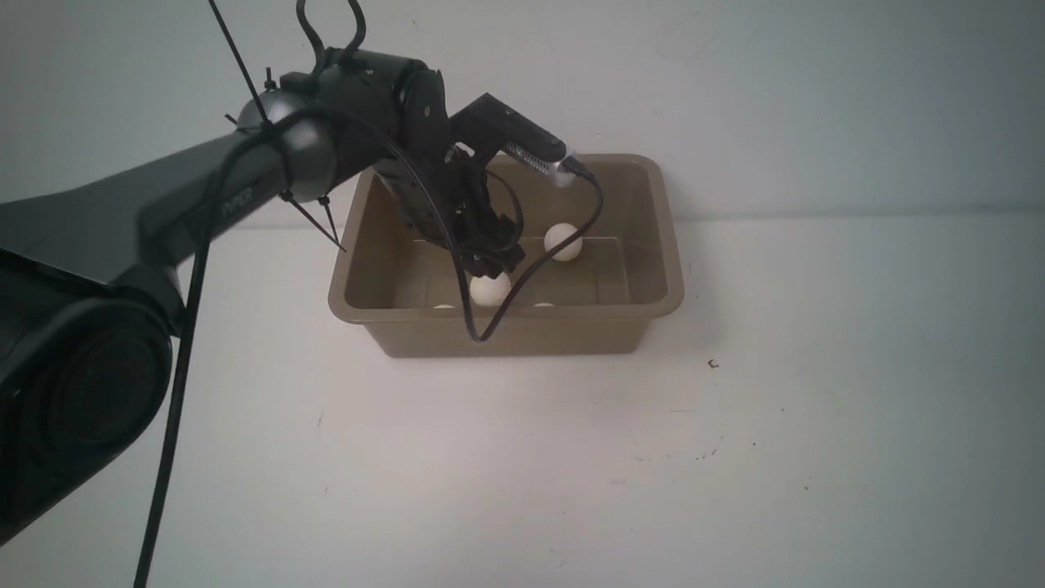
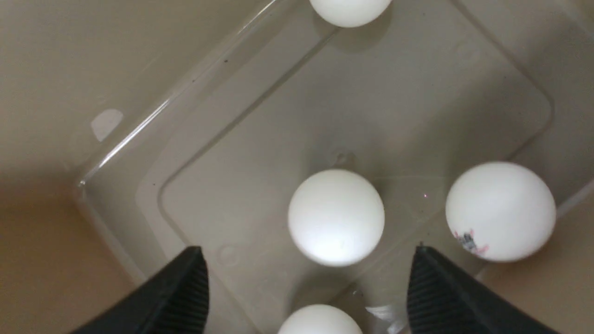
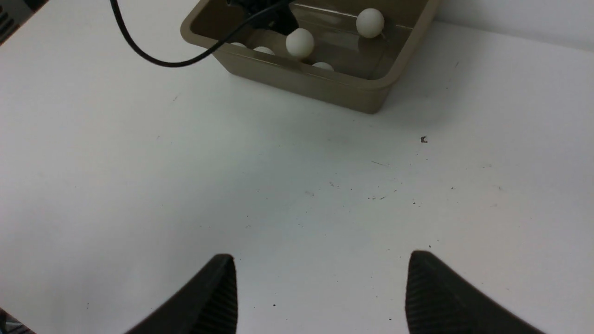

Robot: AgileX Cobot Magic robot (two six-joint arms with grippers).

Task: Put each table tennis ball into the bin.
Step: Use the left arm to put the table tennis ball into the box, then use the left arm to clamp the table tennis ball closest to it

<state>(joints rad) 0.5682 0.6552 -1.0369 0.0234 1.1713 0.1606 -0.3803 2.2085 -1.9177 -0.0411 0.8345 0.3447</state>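
Hovering over the bin, the left fingers stand spread and empty, one ball loose just below and between them, touching neither; four more sit inside. Light, smooth, quick to roll, each probably wants a pinch across its middle. The right fingers gape empty over the table.

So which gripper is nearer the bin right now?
Left. The left gripper reaches down into the bin, open, just above the table tennis balls. The right gripper hangs open over the table, well short of the bin's near wall.
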